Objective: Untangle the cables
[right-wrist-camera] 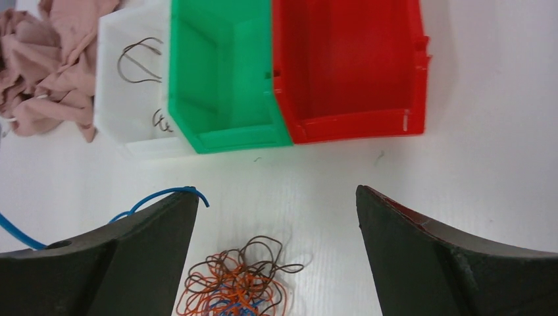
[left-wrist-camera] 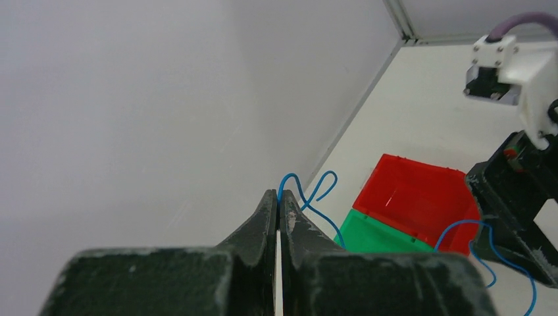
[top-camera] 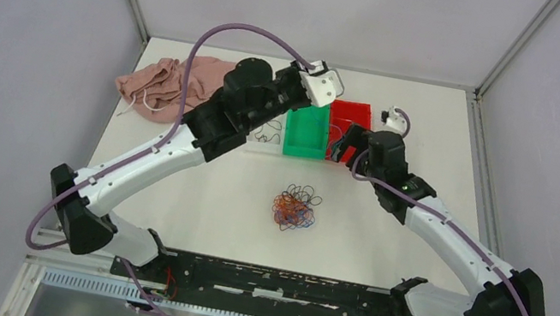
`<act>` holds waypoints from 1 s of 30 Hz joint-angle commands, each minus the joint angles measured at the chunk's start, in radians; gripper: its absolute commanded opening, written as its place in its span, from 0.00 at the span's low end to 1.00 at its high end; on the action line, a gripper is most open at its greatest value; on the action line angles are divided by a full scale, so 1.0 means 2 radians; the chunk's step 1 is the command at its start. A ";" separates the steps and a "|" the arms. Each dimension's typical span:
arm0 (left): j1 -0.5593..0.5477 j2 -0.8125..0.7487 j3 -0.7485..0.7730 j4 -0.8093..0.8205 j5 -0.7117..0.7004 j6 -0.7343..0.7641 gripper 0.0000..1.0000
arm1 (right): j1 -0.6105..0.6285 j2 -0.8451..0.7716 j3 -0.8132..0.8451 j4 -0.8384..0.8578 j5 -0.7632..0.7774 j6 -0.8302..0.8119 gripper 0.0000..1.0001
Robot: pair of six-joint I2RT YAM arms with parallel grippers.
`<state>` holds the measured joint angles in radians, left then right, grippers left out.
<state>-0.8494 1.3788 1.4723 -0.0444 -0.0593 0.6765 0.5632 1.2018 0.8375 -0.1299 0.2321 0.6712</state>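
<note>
The cables point(top-camera: 296, 207) lie as a small wad of orange, blue and dark brown wires on the table in front of the bins, and also show in the right wrist view point(right-wrist-camera: 237, 283). My left gripper point(top-camera: 333, 91) is raised above the bins and shut point(left-wrist-camera: 279, 194) on one blue wire point(left-wrist-camera: 316, 191). That wire loops down to the right arm's finger point(left-wrist-camera: 507, 217). My right gripper point(top-camera: 341, 146) is wide open point(right-wrist-camera: 276, 191) above the front of the red bin. The blue wire's end point(right-wrist-camera: 164, 193) lies over its left finger, not pinched.
A white bin point(right-wrist-camera: 112, 99) holds dark brown wires point(right-wrist-camera: 138, 62). Beside it stand a green bin point(right-wrist-camera: 224, 135) and a red bin point(right-wrist-camera: 349, 128), both empty. They stand at the back centre in the top view point(top-camera: 302, 151). A pink cloth point(top-camera: 172, 83) lies at the back left.
</note>
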 commanded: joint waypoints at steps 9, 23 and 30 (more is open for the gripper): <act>0.055 0.102 0.051 0.009 -0.063 -0.021 0.03 | -0.038 -0.008 -0.012 -0.079 0.111 0.056 0.98; 0.086 0.177 0.069 0.012 -0.046 -0.031 0.03 | -0.048 -0.022 -0.027 -0.078 0.111 0.063 0.97; 0.096 0.189 0.065 0.013 -0.036 -0.034 0.03 | -0.050 -0.021 -0.027 -0.078 0.108 0.063 0.96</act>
<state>-0.6670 1.7580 1.5627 -0.0578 -0.1528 0.6563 0.4686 1.1828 0.7845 -0.3088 0.4282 0.7887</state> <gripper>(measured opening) 0.050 0.961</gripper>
